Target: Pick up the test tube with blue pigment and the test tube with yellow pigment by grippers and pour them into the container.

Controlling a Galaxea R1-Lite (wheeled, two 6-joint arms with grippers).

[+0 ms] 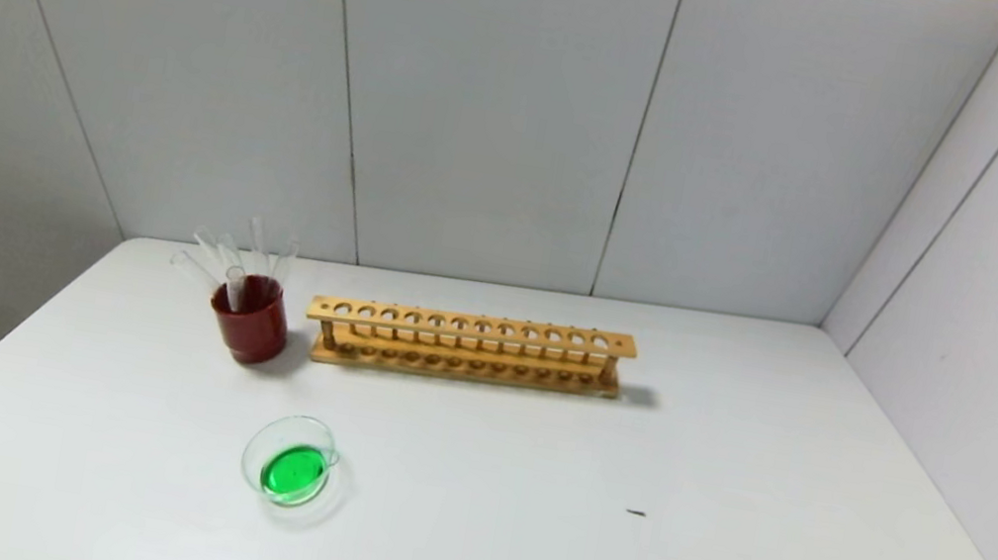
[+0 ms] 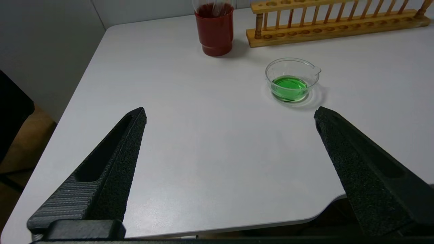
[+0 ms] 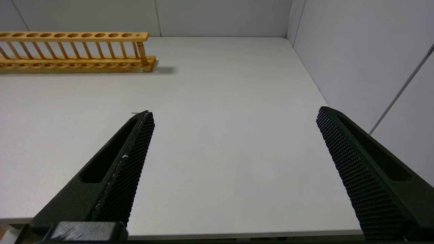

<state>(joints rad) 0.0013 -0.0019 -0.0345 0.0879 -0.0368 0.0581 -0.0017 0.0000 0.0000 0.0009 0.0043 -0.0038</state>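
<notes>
Head view: the container [image 1: 292, 462] sits on the desk [image 1: 722, 516] in front of the red cup [image 1: 250, 321], holding green liquid, so both pours look done. The cup holds only colourless tubes [image 1: 233, 263]; no blue or yellow tube shows. The rack [image 1: 468, 347] beside the cup is empty.

Left wrist view: left claw [image 2: 230, 115] wide open, empty, well short of the cup.

Right wrist view: right claw [image 3: 234, 113] wide open, empty.

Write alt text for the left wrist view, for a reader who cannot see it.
The left gripper hangs open and empty over the near edge of a white table. Beyond it sits a clear glass container holding green liquid, with a dark red cup and a wooden rack farther back.
</notes>
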